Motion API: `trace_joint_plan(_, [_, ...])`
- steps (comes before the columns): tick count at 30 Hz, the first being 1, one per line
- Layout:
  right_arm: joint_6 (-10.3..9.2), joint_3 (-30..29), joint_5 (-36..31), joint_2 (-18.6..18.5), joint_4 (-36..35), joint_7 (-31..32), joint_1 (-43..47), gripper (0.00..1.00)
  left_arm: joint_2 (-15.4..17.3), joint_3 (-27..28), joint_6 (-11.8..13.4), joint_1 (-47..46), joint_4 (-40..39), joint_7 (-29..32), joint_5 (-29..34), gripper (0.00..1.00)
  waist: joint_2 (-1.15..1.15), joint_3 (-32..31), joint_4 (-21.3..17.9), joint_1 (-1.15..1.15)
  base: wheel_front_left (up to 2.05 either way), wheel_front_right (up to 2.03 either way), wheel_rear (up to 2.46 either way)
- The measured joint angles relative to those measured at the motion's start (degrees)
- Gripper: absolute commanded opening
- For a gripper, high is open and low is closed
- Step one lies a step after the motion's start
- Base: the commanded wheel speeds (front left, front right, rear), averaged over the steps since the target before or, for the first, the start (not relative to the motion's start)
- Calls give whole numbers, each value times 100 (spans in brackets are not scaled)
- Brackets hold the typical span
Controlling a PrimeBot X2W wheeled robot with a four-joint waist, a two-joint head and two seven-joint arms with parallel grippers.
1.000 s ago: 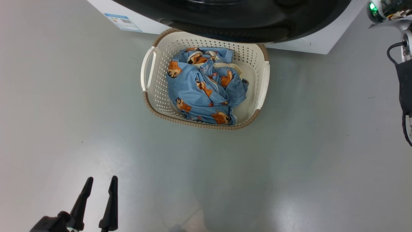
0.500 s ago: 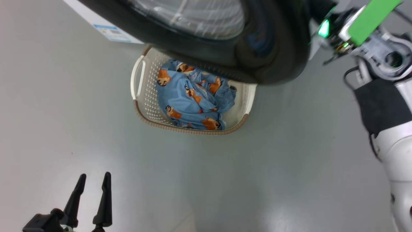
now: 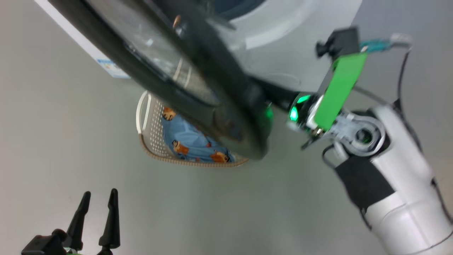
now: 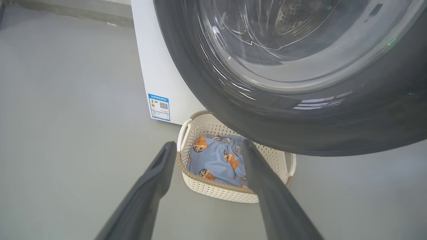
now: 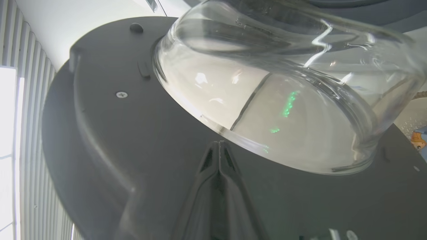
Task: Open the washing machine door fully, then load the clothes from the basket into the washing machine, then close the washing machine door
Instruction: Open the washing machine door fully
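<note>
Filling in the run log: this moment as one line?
washing machine door: open | right gripper: shut, tips at door's inner ring | left gripper: open, empty | clothes: in basket

We see a smooth grey floor [image 3: 70,106] with a soft sheen; at the left, a bright window [image 5: 6,140] glows beside a ribbed pale wall [image 5: 33,100].

left gripper [image 4: 208,144]: fingers spread wide, holding nothing
basket [image 4: 218,192]: on the grey floor [image 4: 66,140]
clothes [image 4: 215,159]: heaped inside basket
washing machine door [image 4: 230,110]: overhangs basket's far side
</note>
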Motion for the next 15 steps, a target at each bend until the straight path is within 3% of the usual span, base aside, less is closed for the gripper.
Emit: trace_joint_plan(15, [-16, 844, -18, 387, 274, -906, 1160, 0, 8, -81, 88, 323, 79, 0, 59, 100, 0, -1110, -53, 0, 0, 0, 0])
